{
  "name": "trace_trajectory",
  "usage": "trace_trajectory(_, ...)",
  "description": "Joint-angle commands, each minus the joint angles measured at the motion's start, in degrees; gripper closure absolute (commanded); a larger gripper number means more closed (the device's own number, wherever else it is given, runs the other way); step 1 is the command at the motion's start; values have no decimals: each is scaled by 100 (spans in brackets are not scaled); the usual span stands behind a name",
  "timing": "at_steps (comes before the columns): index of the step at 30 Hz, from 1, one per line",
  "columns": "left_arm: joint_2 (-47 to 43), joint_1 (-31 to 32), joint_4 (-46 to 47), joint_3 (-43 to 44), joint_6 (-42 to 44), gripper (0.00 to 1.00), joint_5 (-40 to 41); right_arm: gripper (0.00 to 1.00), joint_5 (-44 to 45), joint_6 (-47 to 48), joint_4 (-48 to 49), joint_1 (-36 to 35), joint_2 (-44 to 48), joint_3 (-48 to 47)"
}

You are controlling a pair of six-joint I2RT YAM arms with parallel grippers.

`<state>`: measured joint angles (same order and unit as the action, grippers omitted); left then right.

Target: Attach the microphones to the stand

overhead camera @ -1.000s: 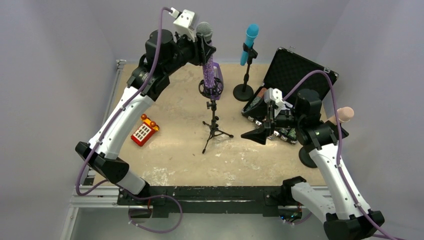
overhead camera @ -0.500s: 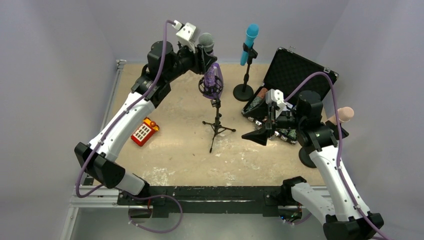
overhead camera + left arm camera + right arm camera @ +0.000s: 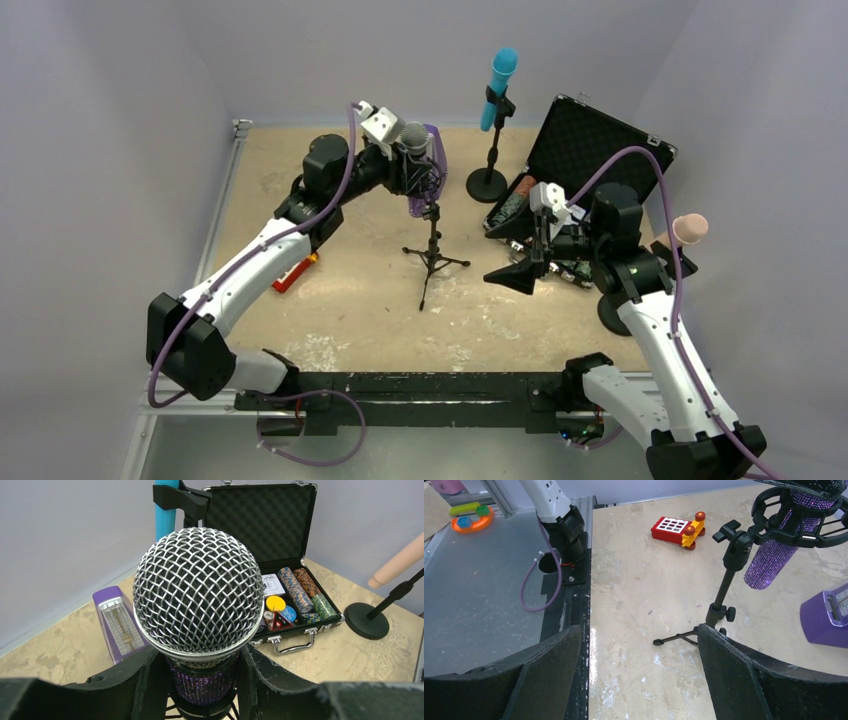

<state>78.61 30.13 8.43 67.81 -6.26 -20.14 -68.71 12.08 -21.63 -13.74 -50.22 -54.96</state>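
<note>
1. Lowering since a second ago, the left pincer (image 3: 202, 682) is starting to release the purple microphone (image 3: 198, 590) inside the cradle of the tripod stand (image 3: 432, 250)
2. Right pincer (image 3: 639, 675) is hovering open beside the case (image 3: 590, 150) at the right

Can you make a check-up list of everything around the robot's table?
Surface: tan table, scuffed with pale marks.
Job's things: purple microphone sits in the tripod stand's ring; blue microphone and pink microphone up on round-base stands.
Clutter: red toy phone, purple metronome, open case of chips.
Grippers: left gripper fingers opening around the purple microphone; right gripper open, empty.
Cables: purple cables run along both arms.
Surroundings: plain walls; toy ring beside the table.
</note>
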Motion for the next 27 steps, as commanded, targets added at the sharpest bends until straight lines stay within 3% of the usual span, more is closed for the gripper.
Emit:
trace_trajectory(1, -218, 27, -96, 253, -280, 47, 235, 10, -152, 427, -372, 40, -7, -233)
trace_trajectory(3, -396, 23, -345, 423, -463, 26, 588, 10, -120, 772, -848, 38, -59, -448)
trace_trajectory(4, -484, 13, -538, 575, -505, 20, 704, 10, -22, 970, -1111, 38, -85, -633)
trace_trajectory(7, -755, -15, -1358, 936, -575, 11, 846, 10, 418, 1540, -2024, 39, -157, -1086)
trace_trajectory(11, -1383, -29, -2233, 990, -554, 7, 1006, 9, 1361, 1653, -2345, 43, -9, -1435)
trace_trajectory(15, -2274, -36, -3270, 691, -673, 5, 1442, 1, 3000, 593, -1797, 47, 354, -1510)
trace_trajectory(21, -4041, -35, -4512, 76, -990, 1, 1961, 1, 4560, -700, -1464, 77, 1117, -1728)
trace_trajectory(27, -5118, -26, -5656, 146, -1114, 1, 2664, 1, 5340, -994, -1513, 129, 1709, -1916)
